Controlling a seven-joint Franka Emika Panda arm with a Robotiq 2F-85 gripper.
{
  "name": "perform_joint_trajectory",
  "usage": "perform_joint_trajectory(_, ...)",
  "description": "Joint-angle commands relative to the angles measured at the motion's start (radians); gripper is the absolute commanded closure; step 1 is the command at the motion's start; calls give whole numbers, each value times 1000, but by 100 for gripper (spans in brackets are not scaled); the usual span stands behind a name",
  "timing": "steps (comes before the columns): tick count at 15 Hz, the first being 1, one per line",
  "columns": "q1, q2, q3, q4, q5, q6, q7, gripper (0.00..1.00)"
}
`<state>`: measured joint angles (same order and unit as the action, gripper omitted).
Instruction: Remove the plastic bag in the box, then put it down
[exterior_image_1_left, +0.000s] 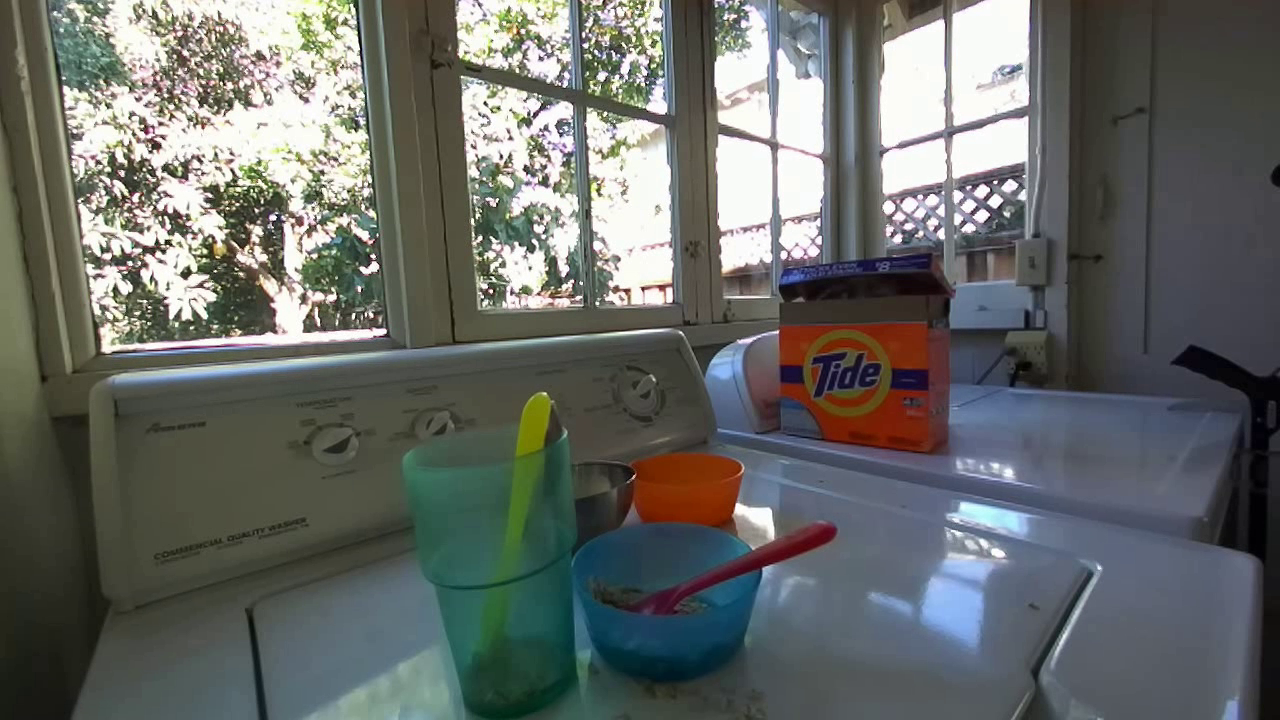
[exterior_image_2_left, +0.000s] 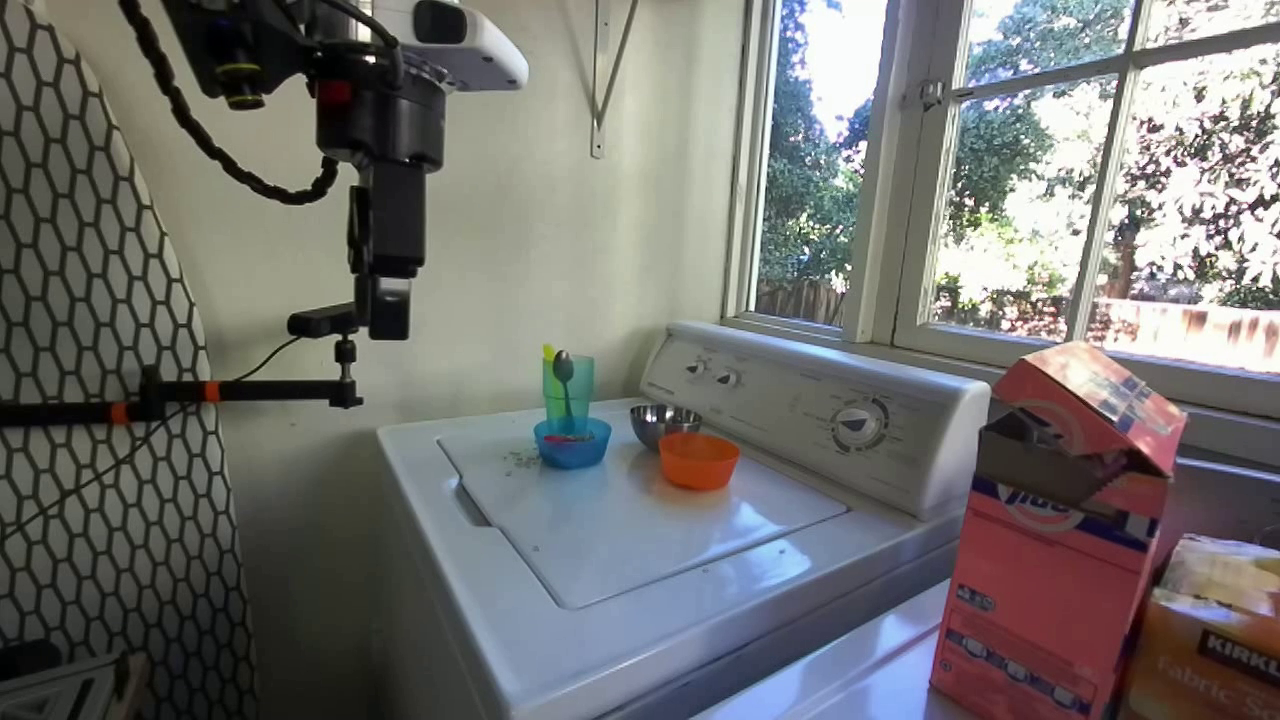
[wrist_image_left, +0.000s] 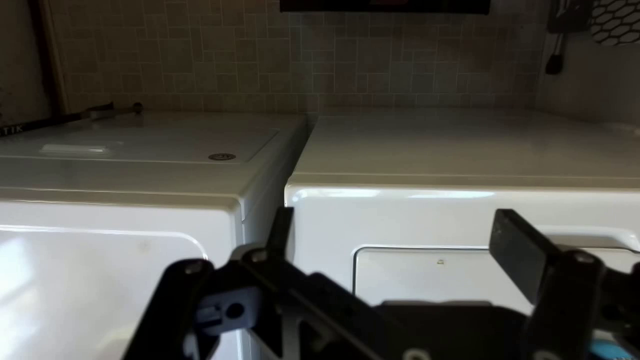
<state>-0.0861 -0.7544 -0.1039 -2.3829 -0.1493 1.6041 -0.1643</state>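
Observation:
The orange Tide box (exterior_image_1_left: 863, 380) stands upright in an exterior view on the white machine at the back right. Its lid is up and its opening looks dark. The box also shows large at the right of an exterior view (exterior_image_2_left: 1050, 590), with its torn top flap raised. The plastic bag does not show in any view; the inside of the box is hidden. My gripper (wrist_image_left: 395, 220) is open and empty, its fingers wide apart in the wrist view. It hangs in the air pointing down in an exterior view (exterior_image_2_left: 385, 310), far from the box, by the washer's far end.
On the washer (exterior_image_2_left: 620, 560) stand a green cup (exterior_image_1_left: 490, 580) with utensils, a blue bowl (exterior_image_1_left: 665, 600) with a red spoon, an orange bowl (exterior_image_1_left: 688, 488) and a metal bowl (exterior_image_2_left: 665, 425). A Kirkland box (exterior_image_2_left: 1210, 640) stands beside the Tide box. A camera arm (exterior_image_2_left: 260, 390) is near the gripper.

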Motion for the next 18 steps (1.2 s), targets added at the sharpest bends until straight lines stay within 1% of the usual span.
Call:
perform_joint_trajectory(1, 11, 0, -7, 3, -5, -4, 6, 0)
perform_joint_trajectory(3, 11, 0, -7, 3, -5, -4, 6, 0)
perform_joint_trajectory(4, 5, -3, -2, -4, -6, 32, 31, 0)
perform_joint_trajectory(5, -8, -7, 11, -23, -41, 127, 60, 0)
perform_joint_trajectory(7, -8, 26, 8, -22, -74, 286, 65, 0)
perform_joint_trajectory(10, -27, 98, 8, -21, -119, 550, 100, 0)
perform_joint_trajectory(13, -102, 218, 46, -1, -218, 805, 196, 0)
perform_joint_trajectory(15, -177, 312, 82, 32, -318, 953, 277, 0)
perform_joint_trajectory(17, -277, 412, 138, 91, -439, 1040, 413, 0)
perform_joint_trajectory(18, -323, 449, 166, 128, -497, 1031, 489, 0)
